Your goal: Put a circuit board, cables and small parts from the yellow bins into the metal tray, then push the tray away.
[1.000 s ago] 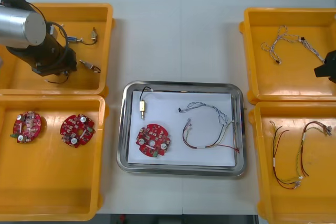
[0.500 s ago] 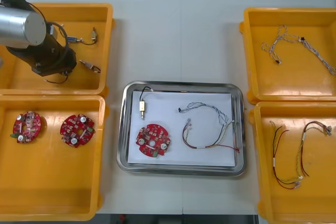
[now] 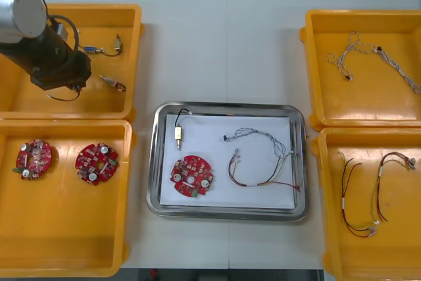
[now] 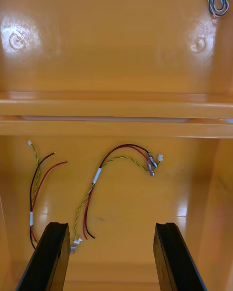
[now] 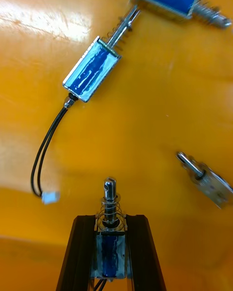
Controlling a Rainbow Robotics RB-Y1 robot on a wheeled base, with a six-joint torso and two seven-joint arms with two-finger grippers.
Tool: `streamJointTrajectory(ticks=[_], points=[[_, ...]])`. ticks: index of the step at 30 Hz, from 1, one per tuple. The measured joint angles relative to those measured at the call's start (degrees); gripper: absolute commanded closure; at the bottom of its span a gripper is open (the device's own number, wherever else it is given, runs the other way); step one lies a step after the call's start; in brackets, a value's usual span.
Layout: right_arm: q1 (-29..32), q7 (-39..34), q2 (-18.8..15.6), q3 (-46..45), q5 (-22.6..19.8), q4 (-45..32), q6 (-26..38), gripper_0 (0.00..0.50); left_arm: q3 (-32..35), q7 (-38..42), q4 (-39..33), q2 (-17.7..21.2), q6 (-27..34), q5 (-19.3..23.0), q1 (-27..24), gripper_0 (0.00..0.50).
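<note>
The left gripper [image 5: 110,220] is held over the floor of the far left yellow bin [image 3: 135,64], and a small metal part [image 5: 110,196] with a blue body and a sprung pin is pinched between its fingers [image 5: 80,257]. Three loose metal parts [image 5: 92,75] are seen on the bin floor beyond it, one trailing a black cable [image 5: 43,150]. The right gripper [image 4: 110,225] is held over the near right yellow bin [image 4: 145,213] with its fingers [image 4: 51,252] spread wide and nothing between them; red and yellow cables [image 4: 96,176] lie on the floor below. The metal tray [image 3: 227,106], white inside, is placed between the bins at the middle of the table. In it are found a round red circuit board [image 3: 192,177] at the near left, a boxed metal part [image 3: 178,133] on a black lead at the far left, a twisted blue and white cable [image 3: 260,136] at the far right and a red and yellow cable [image 3: 260,182] at the near right. Two spare circuit boards [image 3: 97,162] are left in the near left yellow bin [image 3: 66,235].
</note>
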Motion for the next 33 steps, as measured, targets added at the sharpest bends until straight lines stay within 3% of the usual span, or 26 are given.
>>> streamJointTrajectory(ticks=[7,16,21,26,29,33], points=[[0.06,0.00,0.00,0.00,-0.63,-0.02,0.00,0.000,5.24,0.00,-9.06,0.00,10.09,-1.85,0.00,0.500],[0.09,-0.01,0.00,0.00,-0.96,-0.09,0.00,0.000,5.52,0.54,-21.78,-1.62,20.63,-2.91,0.00,0.500],[0.10,-0.01,0.00,0.00,-1.06,-0.11,0.00,0.000,5.52,4.19,-27.04,-5.12,20.99,-2.91,0.01,0.500],[0.10,-0.01,0.00,0.00,-1.08,-0.12,0.00,0.000,4.63,14.16,-31.29,-9.01,21.10,-4.14,0.01,0.500],[0.11,-0.01,0.00,0.00,-1.15,-0.13,0.00,0.000,2.30,19.67,-33.55,-10.76,21.11,-5.23,0.01,0.500],[0.12,-0.01,0.00,0.00,-1.23,-0.14,0.00,0.000,-2.66,21.37,-35.54,-12.79,21.11,-6.47,0.01,0.500]])
